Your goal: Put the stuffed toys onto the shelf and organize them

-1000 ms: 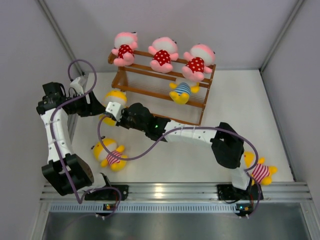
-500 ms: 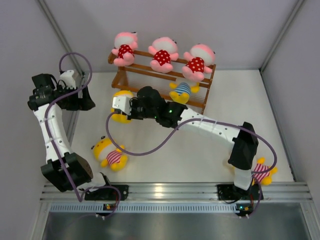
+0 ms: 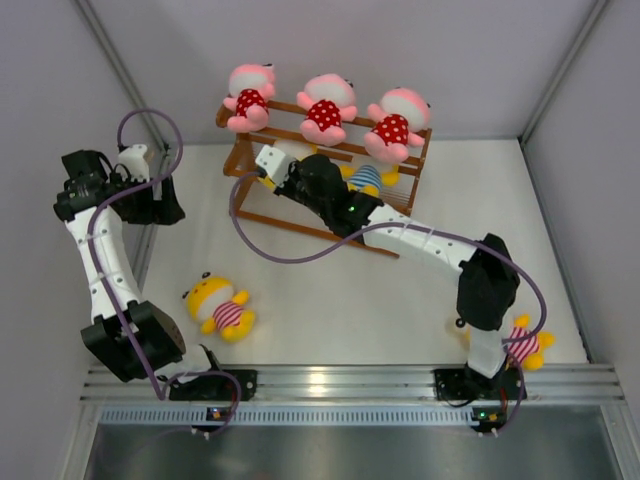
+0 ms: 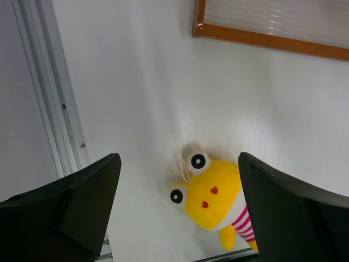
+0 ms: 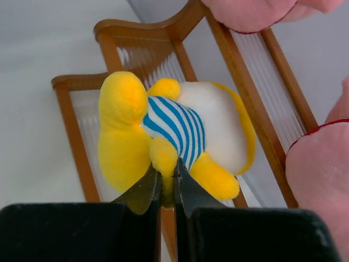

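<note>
Three pink toys (image 3: 325, 108) on shelf's (image 3: 412, 200) top tier, one blue-striped toy (image 3: 365, 178) on the middle tier, right hand (image 5: 166, 177) clamped on a second blue-striped toy (image 5: 163, 120) at the shelf's left end, two red-striped toys (image 3: 220, 308) on the surface (image 3: 350, 310), left hand (image 4: 180, 202) wide open, empty

yellow toy (image 5: 163, 131), blue-white stripes, orange-brown shelf (image 5: 117, 26)

Setting: robot lab test cell. You have a white table (image 3: 370, 320), plain grey partition walls (image 3: 480, 60) closing in its far and side edges, and an aluminium extrusion rail (image 3: 340, 376) along its near edge.
</note>
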You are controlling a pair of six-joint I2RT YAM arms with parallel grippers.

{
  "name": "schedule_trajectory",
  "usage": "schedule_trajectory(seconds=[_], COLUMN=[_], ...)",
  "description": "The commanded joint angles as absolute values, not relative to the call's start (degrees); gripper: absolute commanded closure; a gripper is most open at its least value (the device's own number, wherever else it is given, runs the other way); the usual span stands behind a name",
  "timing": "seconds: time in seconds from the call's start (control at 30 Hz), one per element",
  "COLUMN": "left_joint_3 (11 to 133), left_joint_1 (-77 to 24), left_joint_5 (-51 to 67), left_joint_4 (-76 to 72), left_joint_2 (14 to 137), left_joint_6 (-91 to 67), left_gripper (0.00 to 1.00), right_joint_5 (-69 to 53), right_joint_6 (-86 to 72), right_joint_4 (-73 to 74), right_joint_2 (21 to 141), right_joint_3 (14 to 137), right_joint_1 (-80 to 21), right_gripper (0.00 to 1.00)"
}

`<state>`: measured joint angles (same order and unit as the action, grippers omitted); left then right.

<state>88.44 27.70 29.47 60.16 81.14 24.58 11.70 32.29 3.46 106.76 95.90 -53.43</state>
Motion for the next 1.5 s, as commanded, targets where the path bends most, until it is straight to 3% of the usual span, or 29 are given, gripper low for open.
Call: schedule_trajectory(seconds=[0.0, 0.83, 0.93, 1.1, 1.23, 1.47], left_joint_3=[88.24, 85.87, 86.04, 85.87, 85.08, 77.01], left_joint_1=[28.13, 28.74, 28.83, 29.00, 29.00, 28.74], left_joint_5=[29.88, 30.50, 30.59, 31.37, 31.82, 29.62], left_joint_4=[59.94, 60.03, 60.03, 59.94, 59.94, 60.12], left_joint_2=[80.77, 80.86, 80.86, 81.03, 80.95, 81.21], left_joint_6=[25.93, 28.04, 28.21, 28.39, 28.65, 35.84], left_gripper=[0.05, 0.05, 0.05, 0.05, 0.05, 0.10], right_joint_5=[18.71, 19.78, 19.25, 18.63, 18.20, 17.23], right_joint_6=[28.75, 29.18, 28.57, 28.04, 27.60, 27.51], right_joint_4=[-9.66, -18.11, -17.84, -18.19, -18.37, -16.96], right_joint_2=[108.28, 116.28, 114.88, 111.63, 109.43, 106.44], right_joint_3=[96.50, 95.36, 93.88, 91.23, 89.30, 88.77], right_joint_1=[-53.00, -50.18, -50.36, -50.45, -50.98, -51.41], right_gripper=[1.00, 1.00, 0.83, 0.66, 0.41, 0.29])
